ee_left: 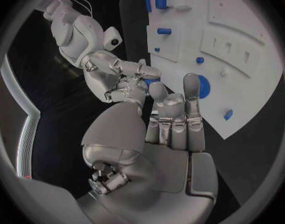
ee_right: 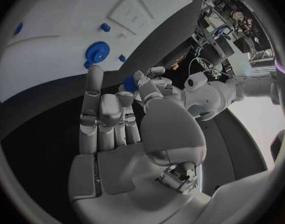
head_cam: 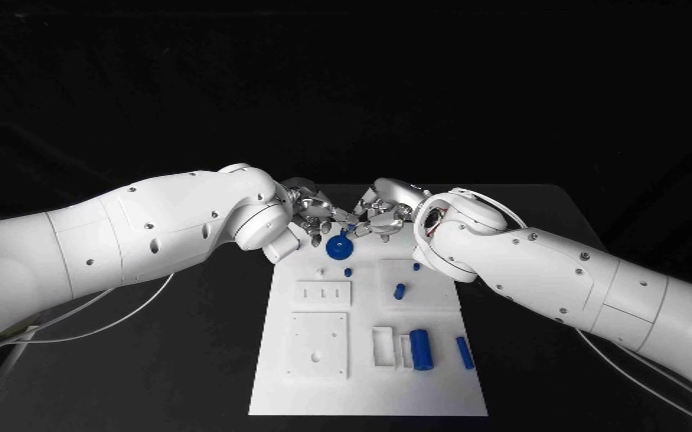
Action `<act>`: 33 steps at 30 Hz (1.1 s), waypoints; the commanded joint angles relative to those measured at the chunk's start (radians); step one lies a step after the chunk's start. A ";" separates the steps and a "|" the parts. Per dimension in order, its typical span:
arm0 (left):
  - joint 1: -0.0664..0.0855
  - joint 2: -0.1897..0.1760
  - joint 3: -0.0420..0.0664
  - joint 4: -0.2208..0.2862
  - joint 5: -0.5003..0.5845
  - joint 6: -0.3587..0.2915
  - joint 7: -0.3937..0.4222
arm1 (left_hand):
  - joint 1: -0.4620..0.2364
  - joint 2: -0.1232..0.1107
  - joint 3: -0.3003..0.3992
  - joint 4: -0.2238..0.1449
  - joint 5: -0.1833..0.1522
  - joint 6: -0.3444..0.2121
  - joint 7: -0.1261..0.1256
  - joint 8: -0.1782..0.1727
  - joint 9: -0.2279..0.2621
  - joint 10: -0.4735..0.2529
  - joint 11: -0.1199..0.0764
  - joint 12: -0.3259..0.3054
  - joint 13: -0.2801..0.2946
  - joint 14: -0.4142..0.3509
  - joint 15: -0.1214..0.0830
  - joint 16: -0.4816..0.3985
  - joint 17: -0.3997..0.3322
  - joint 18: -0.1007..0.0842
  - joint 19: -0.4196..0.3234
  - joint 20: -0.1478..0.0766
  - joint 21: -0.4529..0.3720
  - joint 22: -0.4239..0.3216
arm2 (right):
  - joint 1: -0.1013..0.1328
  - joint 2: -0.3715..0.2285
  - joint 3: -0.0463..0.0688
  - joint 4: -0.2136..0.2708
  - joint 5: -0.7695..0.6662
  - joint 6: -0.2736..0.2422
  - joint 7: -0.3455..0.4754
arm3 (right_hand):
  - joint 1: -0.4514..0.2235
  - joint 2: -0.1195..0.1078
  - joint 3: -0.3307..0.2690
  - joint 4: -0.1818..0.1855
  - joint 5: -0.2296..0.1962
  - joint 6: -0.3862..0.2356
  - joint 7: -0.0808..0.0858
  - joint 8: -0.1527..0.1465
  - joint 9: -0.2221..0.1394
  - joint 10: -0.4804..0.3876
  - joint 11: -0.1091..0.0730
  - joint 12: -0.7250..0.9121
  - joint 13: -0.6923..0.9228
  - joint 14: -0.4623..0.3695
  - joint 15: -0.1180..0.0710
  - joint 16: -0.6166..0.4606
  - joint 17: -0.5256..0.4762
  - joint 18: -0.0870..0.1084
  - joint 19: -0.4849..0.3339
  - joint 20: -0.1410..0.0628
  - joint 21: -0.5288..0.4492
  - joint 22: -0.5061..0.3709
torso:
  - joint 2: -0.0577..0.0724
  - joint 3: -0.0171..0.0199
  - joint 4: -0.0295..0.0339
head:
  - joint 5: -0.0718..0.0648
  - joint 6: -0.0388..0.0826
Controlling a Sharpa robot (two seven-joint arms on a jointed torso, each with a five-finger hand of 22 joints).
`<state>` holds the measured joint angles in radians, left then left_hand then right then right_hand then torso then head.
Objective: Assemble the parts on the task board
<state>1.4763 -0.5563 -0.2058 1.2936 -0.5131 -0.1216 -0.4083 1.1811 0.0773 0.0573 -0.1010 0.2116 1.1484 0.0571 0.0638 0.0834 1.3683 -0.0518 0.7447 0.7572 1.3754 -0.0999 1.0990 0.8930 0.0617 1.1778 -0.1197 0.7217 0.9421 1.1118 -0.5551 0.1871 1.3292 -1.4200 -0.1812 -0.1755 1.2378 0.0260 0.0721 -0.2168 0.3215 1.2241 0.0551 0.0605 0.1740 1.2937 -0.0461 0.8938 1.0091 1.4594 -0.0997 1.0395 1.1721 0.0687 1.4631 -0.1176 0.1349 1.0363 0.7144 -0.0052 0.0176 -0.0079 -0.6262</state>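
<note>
Item in hand: one small blue part (ee_right: 130,83), raised above the far end of the task board (head_cam: 433,392), at the spot where the two hands meet fingertip to fingertip. Right hand (head_cam: 382,214): thumb and a finger appear to pinch the part, some of the other fingers curled in. Left hand (head_cam: 300,214): fingers long and side by side, thumb reaching to the same spot; whether it also grips the part cannot be told. Step, as judged: passing or re-seating the part between the hands before it goes into the board. Handling advice: let one hand keep a firm pinch until the other has closed fully; release slowly; keep the part over the board so that a slip lands on white, not on the black table (head_cam: 173,372); turn it to its socket's line before lowering. Count, head view, blue parts lying on the board: one round disc (head_cam: 338,246) just below the hands; two small pegs (head_cam: 348,272); one short cylinder (head_cam: 400,291); one large cylinder (head_cam: 420,349); one slim bar (head_cam: 464,352). Left wrist view adds one small piece (ee_left: 228,114) near the board's edge beside the disc. White fixtures on the board: one slotted plate (head_cam: 322,294), one square plate (head_cam: 319,342), one rectangular plate, one bracket (head_cam: 384,345). Hands: two. Board: one.
</note>
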 commanded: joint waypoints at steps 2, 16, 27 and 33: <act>-0.001 -0.001 0.000 -0.001 0.002 0.029 0.009 | 0.005 0.008 0.013 -0.017 0.051 -0.003 0.001 0.000 -0.002 -0.009 0.001 0.004 -0.001 -0.008 -0.001 -0.003 -0.003 -0.008 0.009 0.001 -0.008 0.008 | 0.001 -0.001 0.001 0.000 0.004 0.009 0.002 | 0.005 0.002 0.007 0.001 0.003 0.032 -0.025 0.003 0.003 -0.001 -0.006 0.001 0.001 0.003 -0.006 0.005 0.001 -0.015 0.032 -0.007 0.003 0.000 | 0.000 -0.0002 0.0016 | -0.003 -0.001; -0.001 -0.013 -0.001 0.001 0.004 0.061 0.019 | -0.034 -0.006 0.029 -0.014 0.060 -0.015 0.005 0.000 -0.006 -0.016 0.005 0.004 -0.003 -0.016 0.001 -0.012 -0.015 -0.009 0.014 0.003 -0.039 0.042 | 0.001 -0.014 -0.002 -0.010 0.006 0.004 0.000 | 0.002 0.004 0.011 0.003 0.002 0.030 -0.025 0.003 0.003 -0.004 -0.006 -0.004 -0.003 0.002 -0.006 0.002 -0.001 -0.015 0.031 -0.007 0.003 0.000 | -0.001 0.0004 0.0007 | -0.006 0.001; -0.001 -0.011 -0.001 0.001 0.018 0.058 0.021 | -0.113 -0.062 -0.021 0.107 -0.153 -0.043 0.013 0.001 -0.002 -0.017 0.013 0.006 -0.007 -0.021 0.009 -0.017 -0.025 -0.006 0.020 0.010 -0.065 0.061 | 0.001 -0.014 -0.004 -0.010 0.008 0.000 0.000 | 0.001 0.006 0.013 0.005 0.000 0.030 -0.026 0.003 0.004 -0.004 -0.006 -0.004 -0.003 0.003 -0.006 0.003 -0.001 -0.015 0.032 -0.007 0.003 -0.001 | -0.001 0.0011 0.0002 | -0.010 0.001; -0.001 -0.010 -0.001 -0.002 0.025 0.046 0.024 | -0.181 -0.124 -0.071 0.242 -0.165 -0.058 0.016 0.001 -0.006 -0.013 0.012 -0.001 -0.008 -0.022 0.006 -0.018 -0.020 -0.012 0.024 0.005 -0.076 0.073 | 0.001 -0.012 -0.006 -0.010 0.008 0.003 -0.001 | 0.002 0.005 0.015 0.004 0.000 0.031 -0.026 0.003 0.004 -0.003 -0.006 -0.003 -0.002 0.003 -0.006 0.003 0.000 -0.015 0.032 -0.007 0.003 -0.001 | 0.000 0.0004 0.0005 | -0.011 0.002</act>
<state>1.4756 -0.5686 -0.2068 1.2918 -0.5018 -0.0787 -0.4012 0.9965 -0.0440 -0.0015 0.1248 0.0508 1.0963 0.0727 0.0637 0.0787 1.3533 -0.0450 0.7444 0.7500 1.3608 -0.0928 1.0860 0.8704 0.0617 1.1957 -0.1161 0.6502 1.0125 1.1124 -0.5681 0.1814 1.3190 -1.4143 -0.1770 -0.1761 1.2338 0.0220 0.0803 -0.2141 0.3214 1.2240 0.0549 0.0608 0.1740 1.2917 -0.0482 0.8938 1.0069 1.4594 -0.0997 1.0395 1.1718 0.0687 1.4631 -0.1176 0.1349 1.0363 0.7138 -0.0040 0.0177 -0.0180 -0.6237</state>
